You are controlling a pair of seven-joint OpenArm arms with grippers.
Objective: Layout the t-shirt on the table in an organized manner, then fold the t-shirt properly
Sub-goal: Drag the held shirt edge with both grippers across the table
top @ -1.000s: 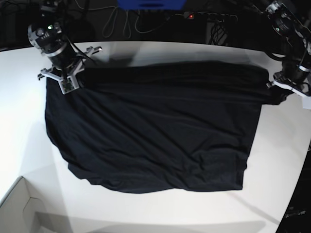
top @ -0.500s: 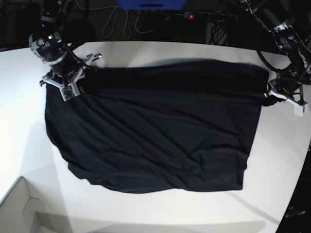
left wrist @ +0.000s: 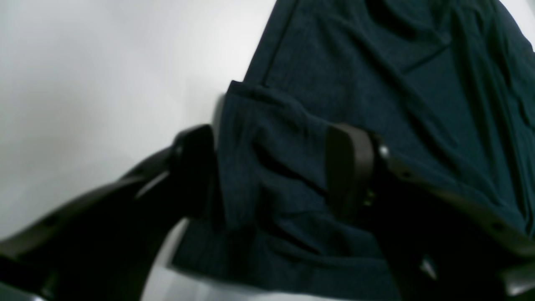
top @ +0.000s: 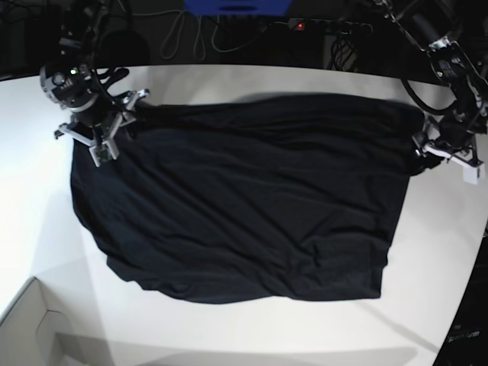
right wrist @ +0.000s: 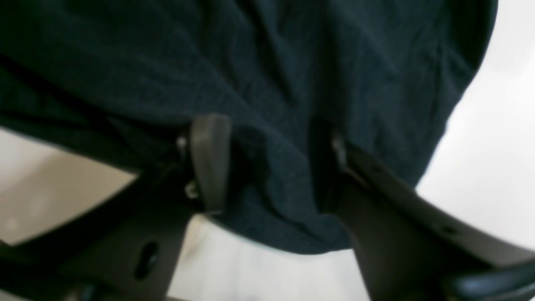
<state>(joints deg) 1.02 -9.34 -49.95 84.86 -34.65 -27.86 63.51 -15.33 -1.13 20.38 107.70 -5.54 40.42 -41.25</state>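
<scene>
The black t-shirt (top: 244, 206) lies spread wide across the white table (top: 427, 252), wrinkled, with its lower edge curved. My right gripper (top: 107, 130) sits at the shirt's upper left corner. In the right wrist view the right gripper (right wrist: 269, 163) is open, with loose fabric (right wrist: 271, 83) lying between its spread fingers. My left gripper (top: 428, 149) is at the shirt's upper right corner. In the left wrist view the left gripper (left wrist: 271, 167) is open too, its fingers (left wrist: 349, 167) standing either side of a folded shirt edge (left wrist: 267, 125).
A white box (top: 27, 328) stands at the table's near left corner. Behind the far edge run cables and a power strip (top: 328, 25), with a blue object (top: 236, 6) at the top. Bare table (left wrist: 83, 62) borders the shirt on all sides.
Both grippers have gone from shut to open and let go of the shirt's upper corners. The right gripper shifted slightly down and left, and the shirt's top edge has slackened.
</scene>
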